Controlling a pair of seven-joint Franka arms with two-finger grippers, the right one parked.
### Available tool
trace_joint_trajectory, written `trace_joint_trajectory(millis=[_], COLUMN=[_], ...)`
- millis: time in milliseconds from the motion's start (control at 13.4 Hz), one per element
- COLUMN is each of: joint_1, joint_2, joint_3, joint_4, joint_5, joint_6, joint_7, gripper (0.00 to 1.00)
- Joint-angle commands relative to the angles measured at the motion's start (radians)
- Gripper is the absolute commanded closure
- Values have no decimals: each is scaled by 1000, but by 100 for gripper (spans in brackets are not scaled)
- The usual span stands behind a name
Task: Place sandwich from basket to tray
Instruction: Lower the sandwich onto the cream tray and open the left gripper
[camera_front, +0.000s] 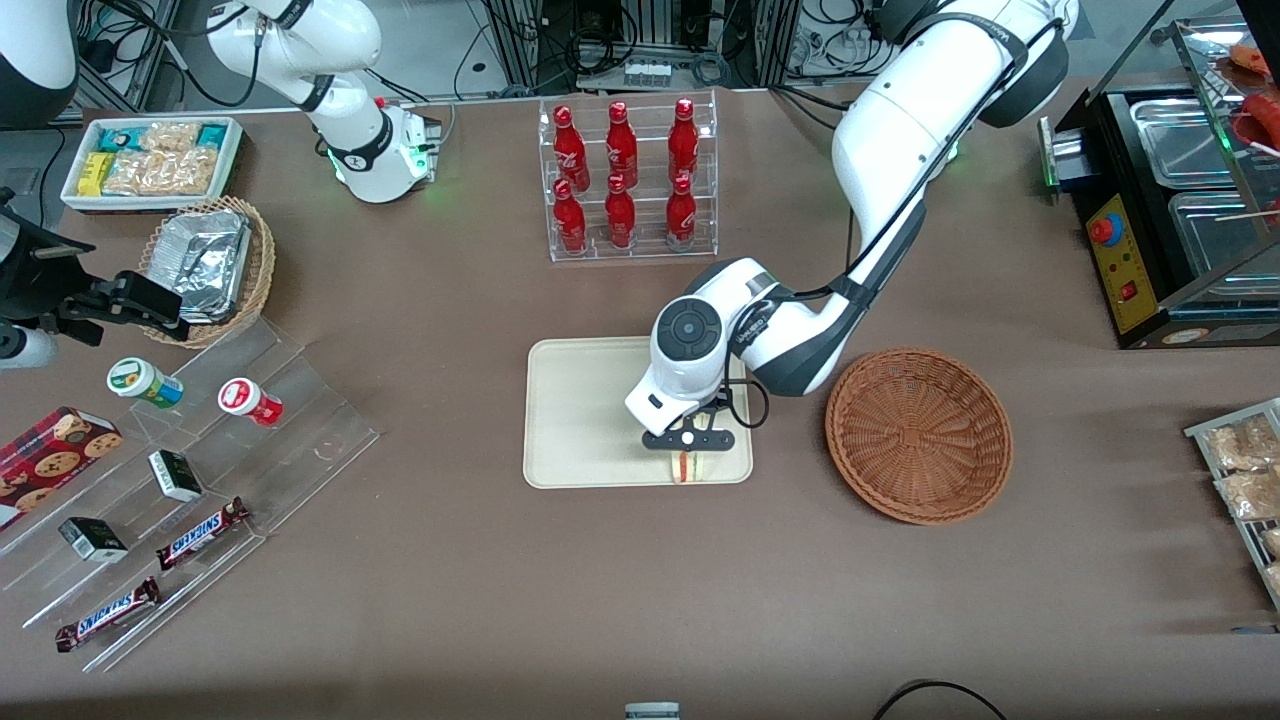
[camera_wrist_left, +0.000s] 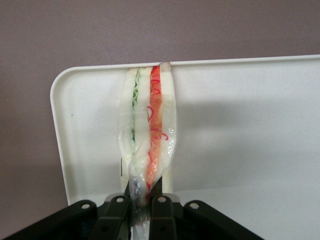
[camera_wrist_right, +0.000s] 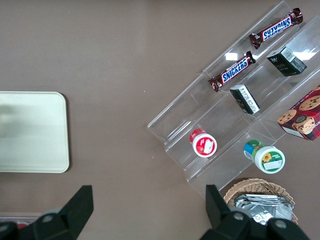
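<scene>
Sandwich (camera_wrist_left: 150, 135): you see a clear-wrapped wedge with white bread, a green layer and a red layer, standing on edge on the tray; its tip reaches the tray's rim on the side nearest the front camera
Gripper (camera_front: 690, 452): your left arm's gripper is low over the tray, at the corner nearest the front camera on the basket's side
Fingers (camera_wrist_left: 161, 207): you find both black fingers clenched on the wrapped end of the sandwich, pinching the wrap between them
Tray (camera_front: 580, 420): you have a flat cream-white rectangle with rounded corners and a low rim, lying on the tabletop near the middle; apart from the sandwich its surface is bare
Basket (camera_front: 920, 435): you see a round, shallow, reddish-brown wicker basket just beside the tray, toward the working arm's end of the tabletop, not touching it; nothing lies in it
Tabletop (camera_front: 600, 600): brown, matte surface carrying everything
Bottle rack (camera_front: 628, 180): you see a clear stand of six red bottles, farther from the front camera than the tray
Foil basket (camera_front: 215, 265): a lighter tan wicker basket with silver foil containers sits toward the parked arm's end
Stepped display (camera_wrist_right: 240, 95): a clear tiered stand near that same end holds two Snickers bars, small dark boxes, two round tubs and a box of cookies
</scene>
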Motion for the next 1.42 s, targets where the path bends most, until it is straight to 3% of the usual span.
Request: trace_joint_trajectory(millis=[0, 224, 1345], joint_1=[-22, -28, -4], joint_2=[26, 29, -19], joint_3=[15, 15, 17], joint_4=[41, 39, 98], joint_5=[21, 53, 50], joint_6=[-14, -13, -46], joint_7=[-16, -22, -100], gripper=[92, 0, 0])
